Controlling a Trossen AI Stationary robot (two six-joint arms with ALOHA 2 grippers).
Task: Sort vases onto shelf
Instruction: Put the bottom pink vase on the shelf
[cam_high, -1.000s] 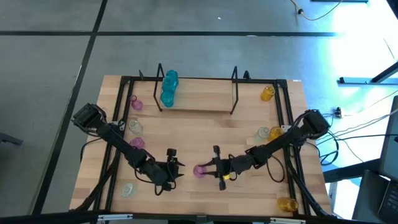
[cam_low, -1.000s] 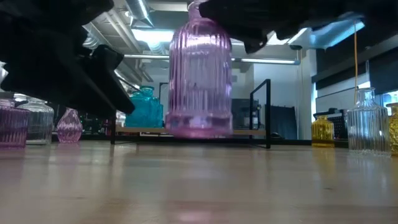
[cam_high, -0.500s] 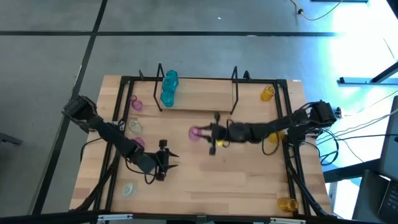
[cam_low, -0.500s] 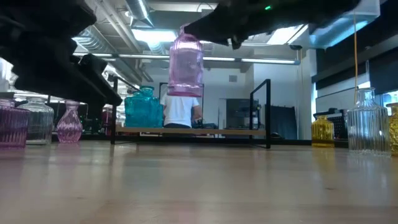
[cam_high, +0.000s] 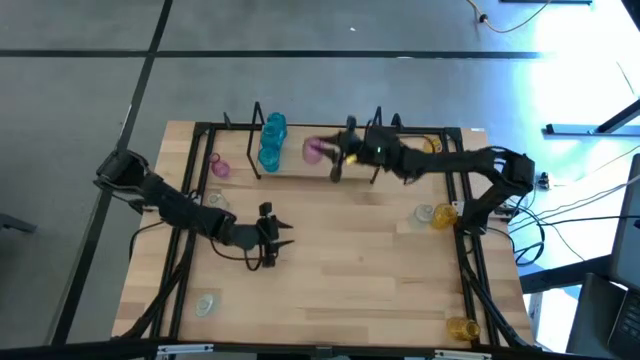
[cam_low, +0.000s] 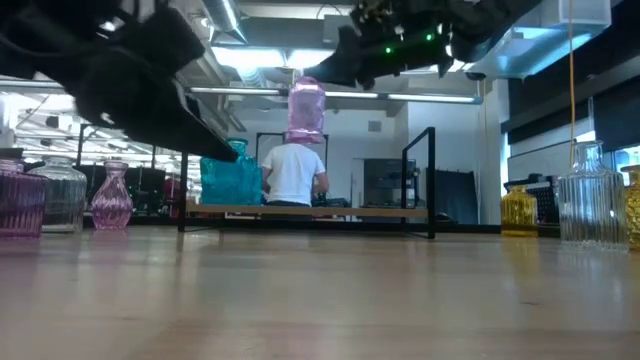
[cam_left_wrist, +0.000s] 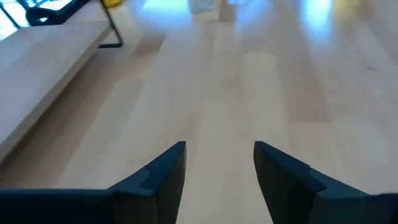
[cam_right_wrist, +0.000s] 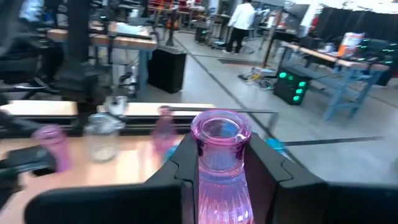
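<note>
Above the shelf (cam_high: 320, 160), at the far side of the desk (cam_high: 380, 260), our right gripper (cam_high: 338, 158) carries a pink vase (cam_high: 314, 150), its jaws closed on the vase's ribbed neck, as the right wrist view shows plainly. From the low view the pink vase hangs clear above the plank, not yet set down, just beside the teal-blue vases (cam_high: 271, 142) that already stand at the shelf's left end.

Our left gripper (cam_high: 272, 235) waits low over the bare middle-left of the desk, jaws parted a moderate way with nothing between them.

We judge the task well short of half done. Only the teal-blue vases are on the shelf; the pink one in hand would be the next placed. Still on the desk we count a small pink vase (cam_high: 219, 167) near the shelf's left frame, a clear vase (cam_high: 216, 203) below it, another clear vase (cam_high: 206, 304) near the front left corner, a yellow vase (cam_high: 430, 150) beyond the shelf's right frame, a clear and a yellow pair (cam_high: 434, 215) on the right side, and a yellow vase (cam_high: 460, 327) at the front right. Whether a further pink vase lies under the left arm we cannot tell from above.
</note>
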